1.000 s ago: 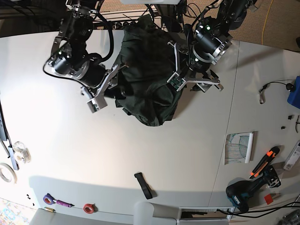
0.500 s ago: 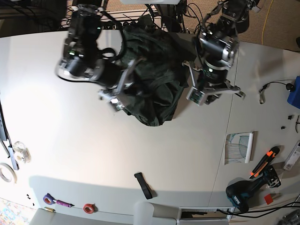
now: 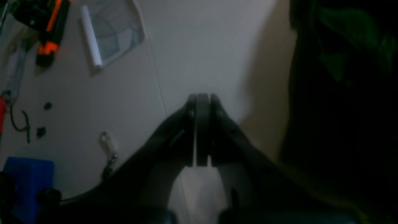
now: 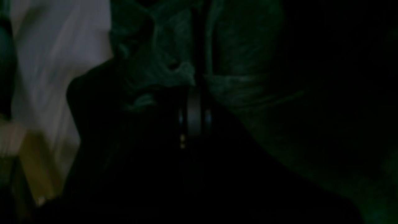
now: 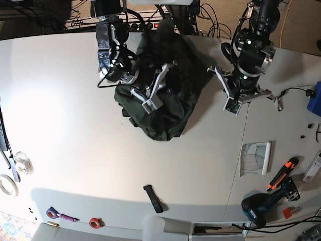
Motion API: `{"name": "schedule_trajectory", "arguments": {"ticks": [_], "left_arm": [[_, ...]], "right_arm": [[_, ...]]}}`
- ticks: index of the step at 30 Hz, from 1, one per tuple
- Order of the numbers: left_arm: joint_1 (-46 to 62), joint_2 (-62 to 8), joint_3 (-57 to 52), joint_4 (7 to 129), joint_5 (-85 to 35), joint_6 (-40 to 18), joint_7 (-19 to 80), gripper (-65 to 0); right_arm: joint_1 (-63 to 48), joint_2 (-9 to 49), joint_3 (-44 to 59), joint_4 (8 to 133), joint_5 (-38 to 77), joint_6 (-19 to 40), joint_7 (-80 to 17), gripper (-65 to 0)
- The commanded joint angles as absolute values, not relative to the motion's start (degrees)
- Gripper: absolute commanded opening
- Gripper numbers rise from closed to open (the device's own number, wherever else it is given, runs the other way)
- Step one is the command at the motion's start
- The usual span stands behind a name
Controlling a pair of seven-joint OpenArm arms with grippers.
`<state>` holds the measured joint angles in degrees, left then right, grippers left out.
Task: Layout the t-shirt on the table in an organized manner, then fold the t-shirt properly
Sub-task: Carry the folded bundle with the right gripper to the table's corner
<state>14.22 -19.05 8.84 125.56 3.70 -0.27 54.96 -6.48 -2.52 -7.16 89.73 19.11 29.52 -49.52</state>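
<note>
Two arms work at the far edge of the white table [image 5: 75, 150], and between them the dark green t-shirt [image 5: 170, 118] lies in a crumpled heap, not spread at all, midway along that edge.

The right gripper [image 5: 150, 100] has shifted since half a second ago: then it was at the heap's left flank, now it sits on top of the cloth, near the heap's middle, with its arm swung back toward the far edge. In the right wrist view its fingers [image 4: 194, 115] stand pressed together with rumpled folds of the t-shirt [image 4: 242, 62] on both sides of them — the view is too dark to tell whether any cloth is pinched between.

The left gripper [image 5: 233, 104] has drawn away from the shirt toward the table's right edge; earlier it was just beside the heap's right side, now bare table shows between them, and it hangs over the seam that runs across the tabletop. The left wrist view shows its fingers [image 3: 191, 124] closed on each other with nothing between, bare table [image 3: 202, 46] beneath and the t-shirt [image 3: 342, 77] as a dark mass at the side.

The heap itself has changed shape a little, bulging more to the left.

A sheet of paper [image 5: 256, 158] and a drill [image 5: 261, 207] lie toward the near right corner — unmoved.
</note>
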Motion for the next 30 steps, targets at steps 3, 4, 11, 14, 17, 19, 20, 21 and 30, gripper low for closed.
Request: {"name": "schedule_trajectory", "arguments": {"ticks": [3,4,11,14,17,19,20,21,30], "left_arm": [[14.31,-19.22,8.71,126.5,3.77,-0.1,53.52,-65.0],[14.33,-19.2,8.71,126.5,3.77,-0.1,53.52,-65.0],[14.31,-19.22,8.71,126.5,3.2,-1.61,53.52,-65.0],[14.31,-19.2,8.71,126.5,1.39,-1.61,53.52,-65.0],[14.31,-19.22,8.71,126.5,-0.25,-3.03,53.52,-65.0],[14.31,-19.2,8.71,126.5,-1.43,-3.11,53.52,-65.0],[14.31,-19.2,8.71,126.5,-1.63,-3.11,53.52,-65.0],[14.31,-19.2,8.71,126.5,-1.78,-3.09,53.52,-65.0],[14.31,-19.18,8.71,126.5,-1.78,-3.07,53.19,-65.0]], "right_arm": [[-6.63,0.25,-2.07,88.73,7.68,21.23,-54.85,-65.0],[-6.46,0.56,-0.12,88.77,7.25,20.29,-54.83,-65.0],[-6.33,5.21,16.32,88.77,7.03,19.46,-55.0,-65.0],[-6.35,9.21,21.26,88.77,7.03,19.46,-55.02,-65.0],[-6.35,13.3,24.69,88.75,7.03,19.46,-54.94,-65.0],[-6.35,15.73,26.41,88.75,7.03,19.46,-54.63,-65.0],[-6.35,16.78,27.14,88.75,7.05,19.46,-54.33,-65.0],[-6.35,17.72,27.66,88.75,7.05,19.46,-53.95,-65.0],[-6.31,20.64,27.97,88.75,8.1,18.59,-49.08,-65.0]]}}
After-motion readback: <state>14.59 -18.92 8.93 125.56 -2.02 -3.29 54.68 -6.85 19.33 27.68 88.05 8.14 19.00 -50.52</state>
